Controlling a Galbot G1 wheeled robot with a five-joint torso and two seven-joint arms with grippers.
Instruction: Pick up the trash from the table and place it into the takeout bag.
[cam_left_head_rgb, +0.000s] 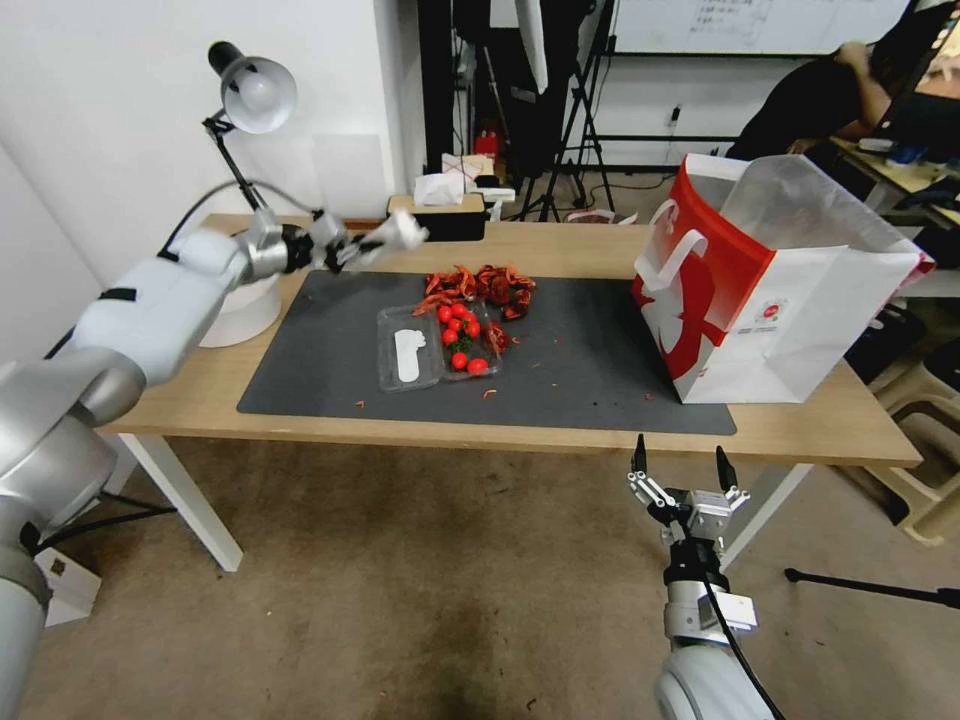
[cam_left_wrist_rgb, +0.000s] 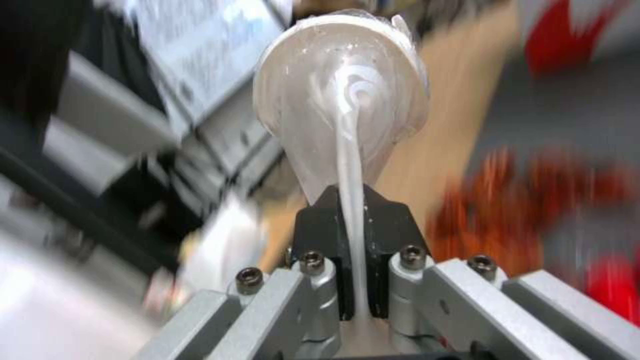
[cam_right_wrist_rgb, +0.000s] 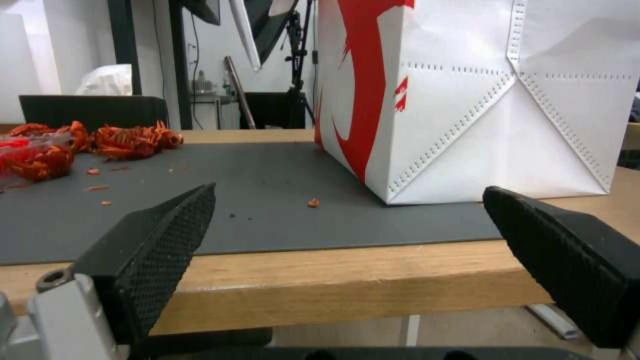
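My left gripper (cam_left_head_rgb: 372, 246) hovers above the back left of the table (cam_left_head_rgb: 560, 250), shut on a clear rounded plastic piece (cam_left_head_rgb: 405, 232). In the left wrist view the black fingers (cam_left_wrist_rgb: 383, 220) pinch that piece's (cam_left_wrist_rgb: 343, 95) thin edge. On the dark mat (cam_left_head_rgb: 590, 370) lie a clear tray (cam_left_head_rgb: 410, 350) holding small red round pieces and a pile of red shells (cam_left_head_rgb: 480, 285). The takeout bag (cam_left_head_rgb: 770, 290) stands open at the right end. My right gripper (cam_left_head_rgb: 680, 465) is open, in front of the table's front edge, facing the bag (cam_right_wrist_rgb: 480, 100) and shells (cam_right_wrist_rgb: 130, 140).
A white desk lamp (cam_left_head_rgb: 255, 95) stands at the table's left end behind my left arm. A black tissue box (cam_left_head_rgb: 440, 212) sits at the back edge. Red crumbs are scattered on the mat. Stools (cam_left_head_rgb: 925, 440) stand to the right of the table.
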